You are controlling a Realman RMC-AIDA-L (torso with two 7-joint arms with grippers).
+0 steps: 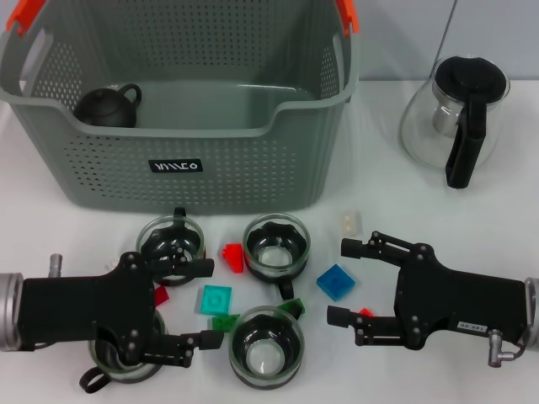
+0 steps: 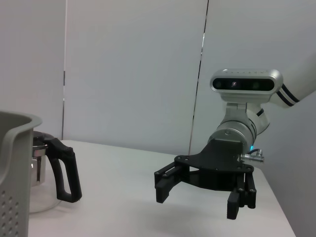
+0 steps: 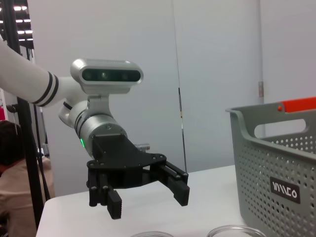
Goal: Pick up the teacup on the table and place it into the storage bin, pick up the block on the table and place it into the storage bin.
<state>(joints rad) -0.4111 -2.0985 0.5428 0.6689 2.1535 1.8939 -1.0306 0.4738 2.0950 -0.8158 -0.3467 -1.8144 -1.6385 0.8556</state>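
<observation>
Four glass teacups (image 1: 275, 244) with black bases sit in the lower centre, among scattered coloured blocks (image 1: 335, 281). Behind them, filling the upper left, stands the grey perforated storage bin (image 1: 194, 160) with orange handle ends. Left gripper (image 1: 206, 303) and right gripper (image 1: 341, 282) hover with jaws spread, empty.

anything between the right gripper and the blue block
Nothing visible does. The open right gripper sits just right of the flat blue square block, jaws facing it, bare white table between. A small red block lies by the lower jaw, off to the side.
</observation>
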